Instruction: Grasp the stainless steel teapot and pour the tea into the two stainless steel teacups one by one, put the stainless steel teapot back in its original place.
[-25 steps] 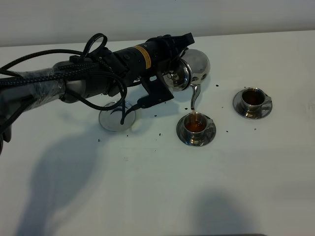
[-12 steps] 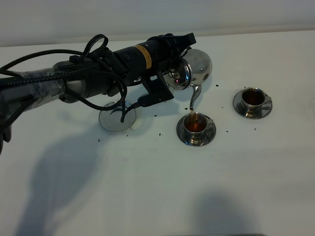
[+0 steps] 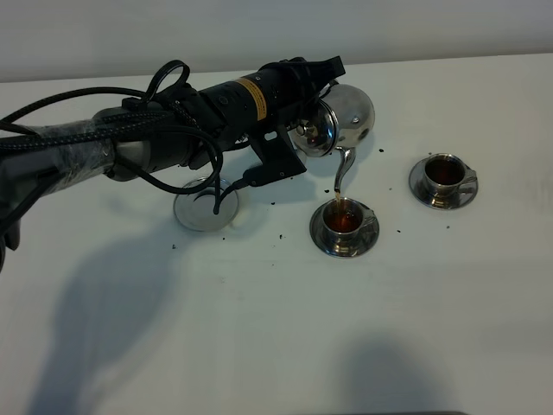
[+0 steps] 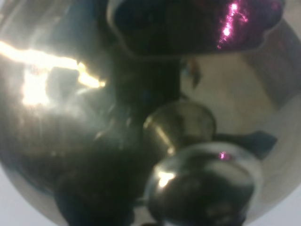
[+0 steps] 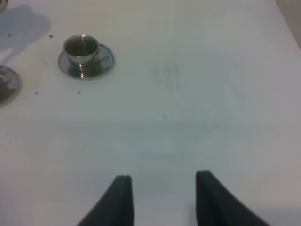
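Note:
My left gripper is shut on the stainless steel teapot and holds it tilted in the air, spout down. A thin stream of tea runs from the spout into the near teacup, which stands on its saucer and holds brown tea. The second teacup stands on its saucer to the right and also holds tea; it shows in the right wrist view too. The pot's bare round saucer lies under the left arm. The left wrist view shows only the pot's shiny lid and knob. My right gripper is open and empty above the table.
The white table carries scattered dark tea specks around the saucers. The left arm and its black cables stretch over the left half of the table. The near cup's saucer rim shows at the edge of the right wrist view.
The teapot has tilted slightly further and shifted a little to the right while the tea keeps streaming into the near cup. The right arm has not moved.

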`<action>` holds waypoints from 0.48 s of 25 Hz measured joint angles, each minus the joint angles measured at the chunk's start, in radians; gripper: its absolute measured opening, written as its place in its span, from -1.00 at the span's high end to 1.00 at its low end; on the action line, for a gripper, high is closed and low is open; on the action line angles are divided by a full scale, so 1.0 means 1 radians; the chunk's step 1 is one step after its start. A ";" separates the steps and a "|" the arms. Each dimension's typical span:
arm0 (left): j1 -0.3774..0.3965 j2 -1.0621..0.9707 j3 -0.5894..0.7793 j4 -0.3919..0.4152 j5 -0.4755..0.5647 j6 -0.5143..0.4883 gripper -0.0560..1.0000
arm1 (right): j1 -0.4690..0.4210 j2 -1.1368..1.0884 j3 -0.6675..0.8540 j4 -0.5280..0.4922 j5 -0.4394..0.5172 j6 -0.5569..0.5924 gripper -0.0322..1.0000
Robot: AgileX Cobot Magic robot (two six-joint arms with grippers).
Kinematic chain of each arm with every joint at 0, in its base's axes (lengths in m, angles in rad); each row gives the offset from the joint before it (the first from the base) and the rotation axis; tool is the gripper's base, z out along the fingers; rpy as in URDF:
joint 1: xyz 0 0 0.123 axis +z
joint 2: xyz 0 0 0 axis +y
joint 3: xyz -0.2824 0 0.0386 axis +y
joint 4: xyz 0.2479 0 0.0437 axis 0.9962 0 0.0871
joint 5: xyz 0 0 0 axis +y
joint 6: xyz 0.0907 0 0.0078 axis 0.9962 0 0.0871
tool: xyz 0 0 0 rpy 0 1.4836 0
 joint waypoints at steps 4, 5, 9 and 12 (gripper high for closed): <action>0.000 0.011 0.000 -0.001 -0.026 0.000 0.47 | 0.000 0.000 0.000 0.000 0.000 0.000 0.34; 0.000 0.017 0.000 -0.001 -0.034 0.000 0.47 | 0.000 0.000 0.000 0.000 0.000 0.000 0.34; -0.001 0.042 0.000 -0.016 -0.059 -0.001 0.47 | 0.000 0.000 0.000 0.000 0.000 0.000 0.34; -0.002 0.047 0.000 -0.022 -0.063 -0.001 0.47 | 0.000 0.000 0.000 0.000 0.000 0.000 0.34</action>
